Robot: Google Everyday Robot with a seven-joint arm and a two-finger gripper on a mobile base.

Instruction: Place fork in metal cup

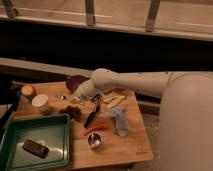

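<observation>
Camera view: arm reaching to frame centre, gripper (80,96) raised over the clutter, its grip unreadable; I can't pick out the fork; metal cup (94,140) waits lower centre

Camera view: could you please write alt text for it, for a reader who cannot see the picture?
A white robot arm reaches left across a wooden table, its claw raised above scattered items near a purple bowl. A small metal cup stands alone near the front edge, right of a green tray holding a dark block. A white cup and a black-handled utensil lie nearby.
</observation>
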